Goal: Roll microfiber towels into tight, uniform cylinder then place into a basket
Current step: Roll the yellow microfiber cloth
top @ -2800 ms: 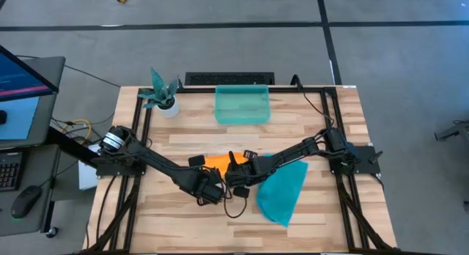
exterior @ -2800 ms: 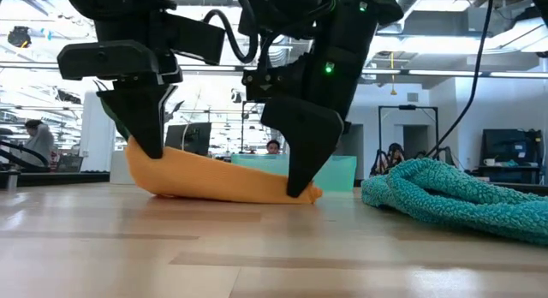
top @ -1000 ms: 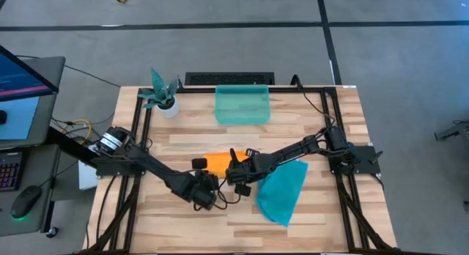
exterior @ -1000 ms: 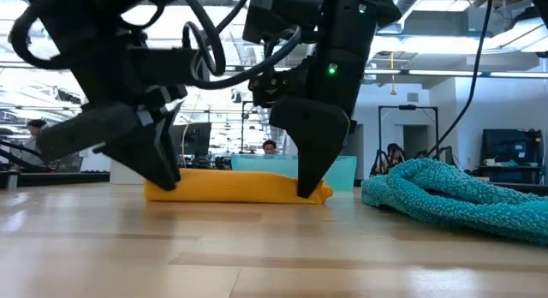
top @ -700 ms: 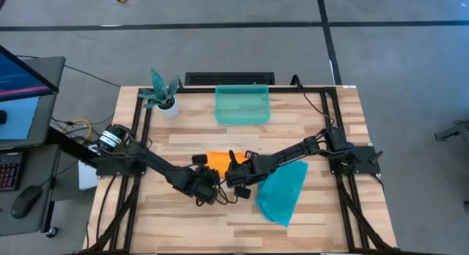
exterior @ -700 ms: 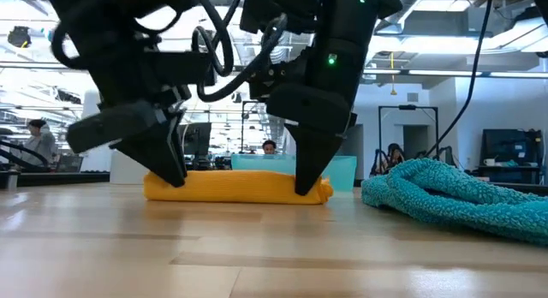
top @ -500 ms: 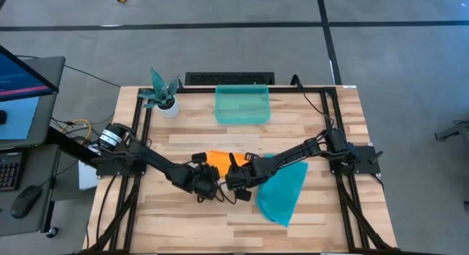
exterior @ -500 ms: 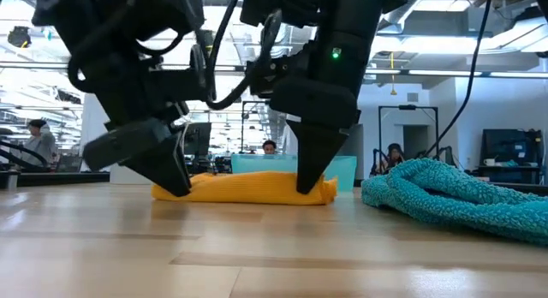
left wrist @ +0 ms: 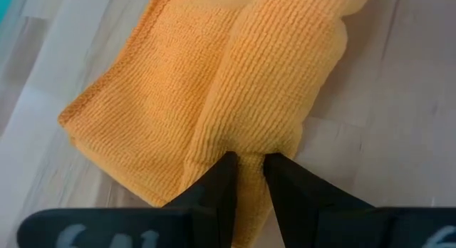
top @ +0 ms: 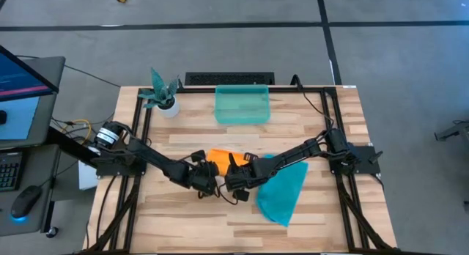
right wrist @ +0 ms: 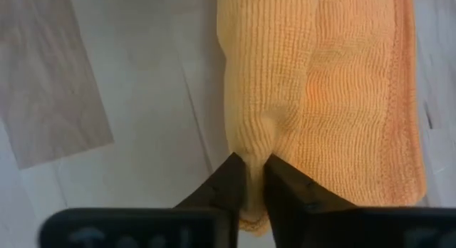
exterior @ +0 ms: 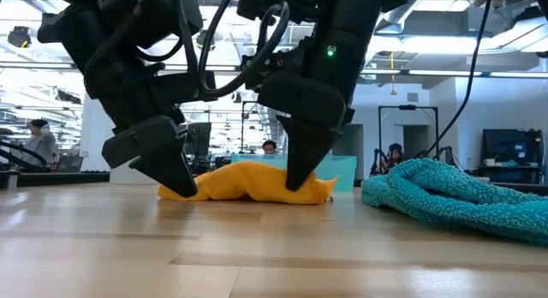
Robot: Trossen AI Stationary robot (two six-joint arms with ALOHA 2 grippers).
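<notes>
Both arms meet at table centre over the orange towel [top: 218,158], which lies bunched with its roll loose, humped in the middle in the low view [exterior: 248,180]. Left gripper [left wrist: 246,169] reaches in from 9 o'clock and pinches a fold at the towel's 8 o'clock end; wrist view shows cloth squeezed between the two dark fingers [left wrist: 214,187], so clenched on the orange towel. Right gripper [right wrist: 254,169] comes in from 3 o'clock and sits on the towel's 4 o'clock end; its fingers [right wrist: 229,178] have a ridge of cloth between them with only a narrow gap, so it reads as gripping the orange towel too. In the low view both grippers stand tips-down at either end of the towel, touching the wooden table [top: 315,215]. The teal towel [top: 282,187] lies flat and unrolled at about 4 o'clock from centre, just beside the right arm; in the low view it is a rumpled heap [exterior: 454,198]. The basket [top: 242,105] sits at 12 o'clock near the far edge, well apart from both towels. Potted plant [top: 161,94] at 10 o'clock.
</notes>
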